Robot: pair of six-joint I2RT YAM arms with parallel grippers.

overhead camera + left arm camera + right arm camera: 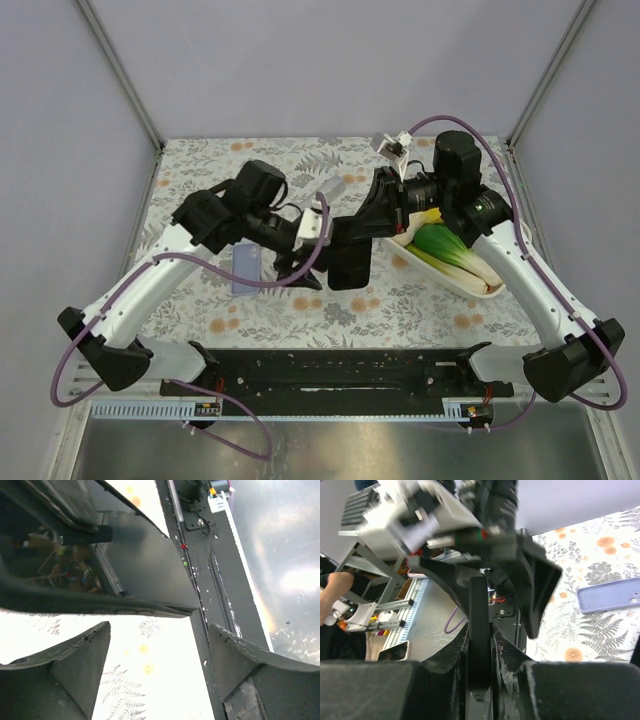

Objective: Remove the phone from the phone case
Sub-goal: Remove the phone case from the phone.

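Note:
The black phone (350,262) is held above the middle of the table, apart from its case. My right gripper (372,228) is shut on it; in the right wrist view the phone (479,625) stands edge-on between the pads of the gripper (480,647). The lavender phone case (245,270) lies flat on the table to the left, and shows at the right of the right wrist view (610,595). My left gripper (300,266) is open and empty beside the phone's left edge. In the left wrist view its gripper (160,652) sits just below the glossy phone (130,560).
A white dish (420,262) with a green leafy vegetable (450,250) lies at the right, under the right arm. A small white object (390,144) sits at the back. The black base rail (340,370) runs along the near edge.

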